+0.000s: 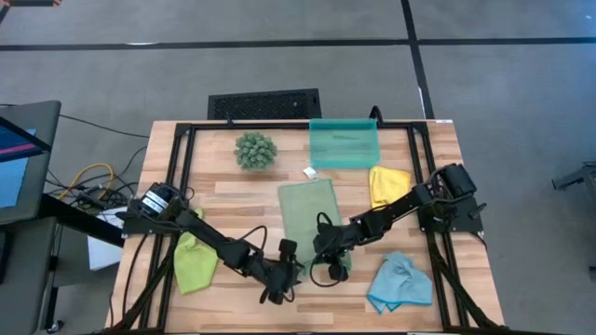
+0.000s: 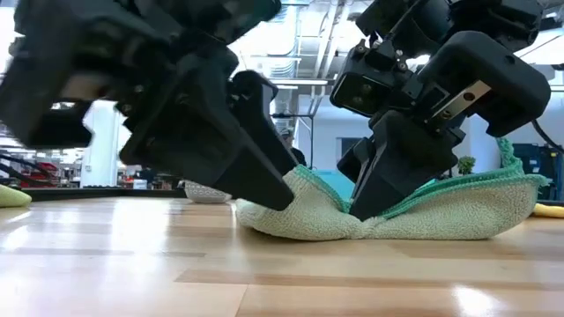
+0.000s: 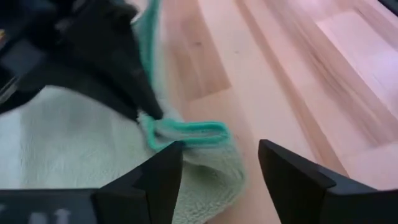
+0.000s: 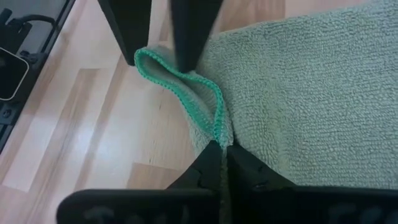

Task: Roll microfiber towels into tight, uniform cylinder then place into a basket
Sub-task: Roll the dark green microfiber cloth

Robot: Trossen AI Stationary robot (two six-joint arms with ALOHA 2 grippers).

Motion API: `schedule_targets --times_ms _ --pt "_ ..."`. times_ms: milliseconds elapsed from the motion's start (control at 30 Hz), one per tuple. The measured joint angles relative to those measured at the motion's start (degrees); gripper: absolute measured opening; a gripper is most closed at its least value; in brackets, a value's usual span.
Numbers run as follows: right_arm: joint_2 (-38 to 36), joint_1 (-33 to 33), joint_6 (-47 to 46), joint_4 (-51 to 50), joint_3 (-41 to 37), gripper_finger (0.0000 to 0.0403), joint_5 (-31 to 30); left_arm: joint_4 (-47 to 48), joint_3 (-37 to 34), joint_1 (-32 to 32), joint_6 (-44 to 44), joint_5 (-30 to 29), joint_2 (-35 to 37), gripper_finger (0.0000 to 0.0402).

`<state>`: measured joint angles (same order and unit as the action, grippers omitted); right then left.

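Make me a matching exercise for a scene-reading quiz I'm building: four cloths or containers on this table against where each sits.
Things:
1. sage green microfiber towel
2. lime green microfiber towel
3. light blue microfiber towel
4. translucent teal plastic basket

Places:
A. crumpled at the near right
B. at the far edge, beside the spiky green plant ball
C. under the left arm, at the left
D. mid-table, between both grippers

Pairs: 1-D, 2-C, 3-A, 4-B

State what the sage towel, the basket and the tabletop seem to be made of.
Sage towel: soft looped microfibre, matte, with a stitched teal hem.
Basket: probably translucent teal plastic, since the wood shows faintly through it.
Tabletop: pale wooden planks, grain visible, slight sheen.
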<state>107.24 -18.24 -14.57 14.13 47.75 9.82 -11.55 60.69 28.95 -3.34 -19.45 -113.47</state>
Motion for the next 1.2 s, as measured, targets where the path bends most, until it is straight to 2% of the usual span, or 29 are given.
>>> schedule_targets --times_ms 133,267,500,767,900,1067,1200 --pt "0.0 0.0 0.0 0.0 0.0 0.0031 0.0 0.1 0.0 -0.7 -4.7 -2.4 0.0 0.0207" --pt "0.0 0.0 0.0 0.0 0.0 0.0025 0.0 0.6 0.0 -0.7 -8.1 -6.8 0.0 0.0183" --pt "0.0 -0.1 0.0 0.3 0.0 0.0038 0.0 0.7 0.0 -0.2 -14.7 -4.8 0.0 0.0104" --pt "-0.1 -0.1 0.3 0.7 0.0 0.0037 0.0 8.5 0.1 0.6 -20.8 -8.0 0.0 0.0010" --pt "-0.1 -0.5 2.2 2.2 0.0 0.0047 -0.9 11.4 0.1 0.7 -24.2 -8.1 0.0 0.0009" --pt "-0.1 -0.7 2.9 2.8 0.0 0.0083 -1.3 12.1 0.1 0.7 -24.6 -7.9 0.0 0.0011" --pt "-2.2 0.4 3.0 -1.5 0.0 0.0113 -1.4 12.3 0.1 0.7 -24.6 -7.9 0.0 0.0004"
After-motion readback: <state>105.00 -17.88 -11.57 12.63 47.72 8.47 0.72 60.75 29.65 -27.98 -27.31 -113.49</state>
